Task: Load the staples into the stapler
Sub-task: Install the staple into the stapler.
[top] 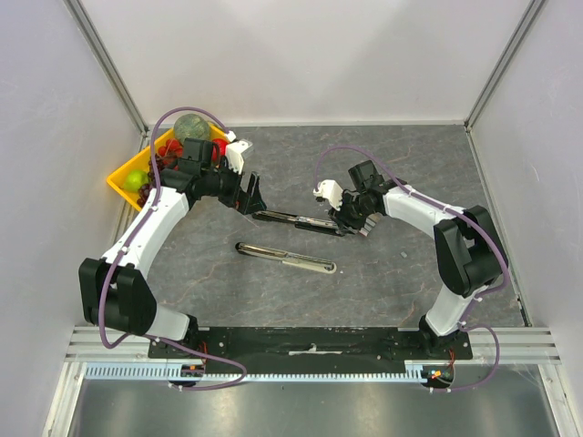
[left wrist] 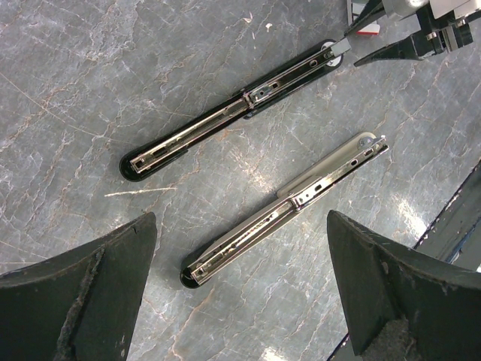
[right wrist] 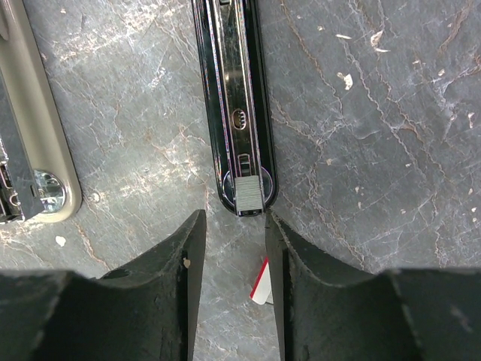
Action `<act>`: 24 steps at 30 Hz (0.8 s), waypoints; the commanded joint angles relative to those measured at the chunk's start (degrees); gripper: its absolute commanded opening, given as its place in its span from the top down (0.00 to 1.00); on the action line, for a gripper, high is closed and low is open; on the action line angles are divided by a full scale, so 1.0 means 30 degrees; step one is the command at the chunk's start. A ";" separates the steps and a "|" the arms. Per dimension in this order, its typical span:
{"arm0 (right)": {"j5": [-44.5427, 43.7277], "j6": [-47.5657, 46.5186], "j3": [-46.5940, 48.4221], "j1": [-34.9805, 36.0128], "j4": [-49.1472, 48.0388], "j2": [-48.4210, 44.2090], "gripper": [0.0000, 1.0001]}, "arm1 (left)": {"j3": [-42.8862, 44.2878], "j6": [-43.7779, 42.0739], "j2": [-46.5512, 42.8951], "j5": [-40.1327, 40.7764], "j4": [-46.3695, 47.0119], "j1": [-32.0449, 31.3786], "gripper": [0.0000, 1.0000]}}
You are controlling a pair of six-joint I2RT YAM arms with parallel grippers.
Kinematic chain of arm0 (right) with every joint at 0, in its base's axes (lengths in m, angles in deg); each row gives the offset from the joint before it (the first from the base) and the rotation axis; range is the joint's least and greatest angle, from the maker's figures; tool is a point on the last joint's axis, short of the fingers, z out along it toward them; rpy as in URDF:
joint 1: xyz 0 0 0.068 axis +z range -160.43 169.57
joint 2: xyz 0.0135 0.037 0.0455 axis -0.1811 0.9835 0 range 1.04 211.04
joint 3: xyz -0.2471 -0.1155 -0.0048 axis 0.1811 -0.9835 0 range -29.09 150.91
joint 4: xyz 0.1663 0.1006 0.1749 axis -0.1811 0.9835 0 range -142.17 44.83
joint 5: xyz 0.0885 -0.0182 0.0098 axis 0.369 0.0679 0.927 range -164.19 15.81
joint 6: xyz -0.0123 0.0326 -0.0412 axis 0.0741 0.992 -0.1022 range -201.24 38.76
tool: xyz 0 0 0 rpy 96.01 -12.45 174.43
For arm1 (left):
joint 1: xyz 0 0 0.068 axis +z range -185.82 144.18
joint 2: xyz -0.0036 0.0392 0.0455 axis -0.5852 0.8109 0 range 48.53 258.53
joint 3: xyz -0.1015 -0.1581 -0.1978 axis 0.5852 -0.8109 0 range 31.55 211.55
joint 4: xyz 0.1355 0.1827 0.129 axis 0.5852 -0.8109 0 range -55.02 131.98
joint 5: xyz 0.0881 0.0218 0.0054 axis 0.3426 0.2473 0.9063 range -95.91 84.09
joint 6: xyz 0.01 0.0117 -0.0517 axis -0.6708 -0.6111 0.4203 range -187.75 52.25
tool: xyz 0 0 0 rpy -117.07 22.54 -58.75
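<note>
**Asker:** Where are the staples lying?

**Describer:** A short grey strip of staples (right wrist: 248, 194) is sitting at the near end of the black stapler (right wrist: 239, 113). It is lying just ahead of the right gripper (right wrist: 234, 226), roughly centred on the gap between the fingertips.

**Asker:** Which way is that stapler running?

**Describer:** It is lying opened flat on the table (left wrist: 75, 113) with its metal channel facing up. Its long axis is running straight away from the right gripper, in line with the fingers. The strip seems to be pointing the same way.

**Asker:** Is the right gripper holding anything?

**Describer:** Its fingers are standing a narrow gap apart, with table showing between them, and I cannot see them gripping anything. A white-and-red card (right wrist: 259, 282) is showing low in that gap, and I cannot tell whether a finger is touching it.

**Asker:** And the other arm?

**Describer:** The left gripper (left wrist: 240, 216) is hovering with its fingers spread wide. A pale stapler (left wrist: 289, 204), also opened flat, is lying just below that gap, and the black one is lying beyond it. The right arm is the nearer one to the staples. The coming move probably depends on sliding the strip along the channel, away from the right gripper.
</note>
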 commanded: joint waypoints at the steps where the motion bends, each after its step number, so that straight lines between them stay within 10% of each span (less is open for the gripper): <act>1: -0.0088 -0.0335 0.0632 0.0018 0.0326 -0.0705 0.54 | 0.0121 -0.0432 -0.0013 -0.0495 0.0261 0.0120 0.01; 24: -0.0820 0.1774 0.0603 -0.0745 -0.2251 -0.1381 0.48 | 0.0121 -0.0374 0.0017 -0.0583 0.0232 0.0178 0.01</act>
